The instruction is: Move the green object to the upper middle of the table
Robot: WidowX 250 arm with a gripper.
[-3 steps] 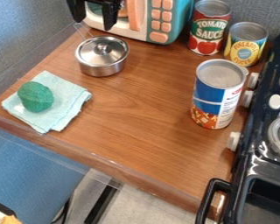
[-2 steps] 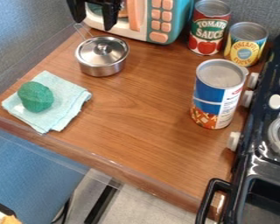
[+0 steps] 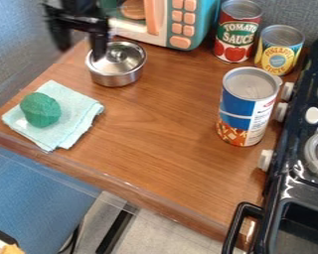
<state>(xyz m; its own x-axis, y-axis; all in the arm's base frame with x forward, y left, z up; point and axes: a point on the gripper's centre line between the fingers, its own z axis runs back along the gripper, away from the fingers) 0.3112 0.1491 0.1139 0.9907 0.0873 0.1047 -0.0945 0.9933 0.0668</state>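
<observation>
At far left I see the rounded green object resting on a folded pale-blue cloth, which probably stops it rolling. My black two-finger gripper hangs spread and empty, presumably ready to straddle it. The lidded silver metal pot, right of the gripper, may crowd my carry toward upper middle.

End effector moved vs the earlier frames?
Yes. Against the toy microwave, the end effector has shifted down and left in the camera view; one finger now overlaps the left side of the lidded pot.
</observation>
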